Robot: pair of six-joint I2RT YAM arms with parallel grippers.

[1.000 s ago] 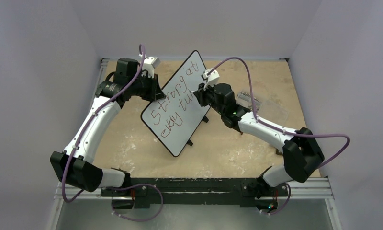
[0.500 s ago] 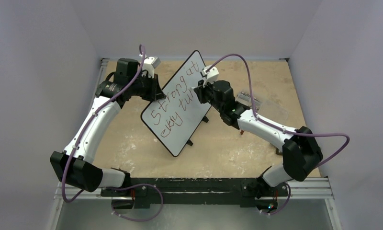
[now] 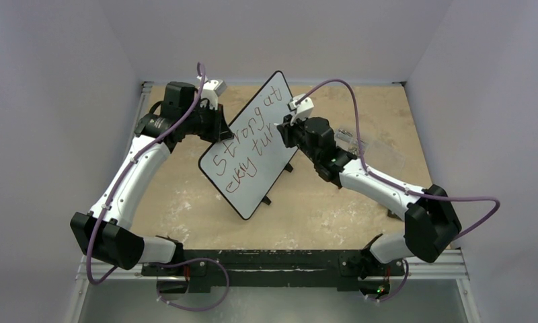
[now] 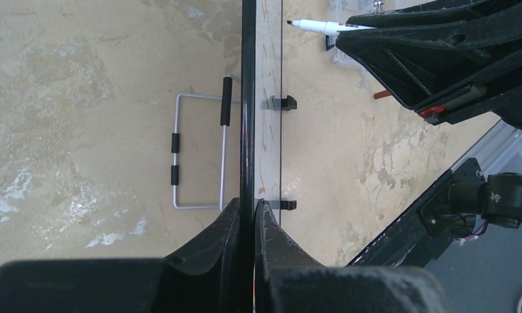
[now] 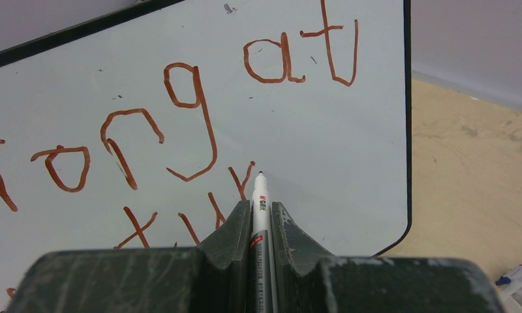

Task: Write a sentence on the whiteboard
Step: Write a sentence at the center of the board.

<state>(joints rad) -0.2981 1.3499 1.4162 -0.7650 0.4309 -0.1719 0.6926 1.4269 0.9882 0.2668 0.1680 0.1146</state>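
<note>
Whiteboard [image 3: 253, 161] braced by its rim while the marker [image 5: 259, 199] is set to the second line

On the left, the left gripper [image 4: 247, 210] is clamped narrowly on the thin black rim of the board, which is propped steeply on its feet mid-table [image 3: 360, 202]. The board is judged stiff, light and slick-faced, so it is likely to slide or tip under pen pressure; the rim is the sound place to hold it, since the inked face smears. Across the face, the sentence [image 3: 246, 141] is seen in two slanted reddish lines. On the right, the marker is pinched by its barrel in the right gripper [image 5: 253, 212], its tip at the last stroke; whether it is in contact cannot be told.
</note>
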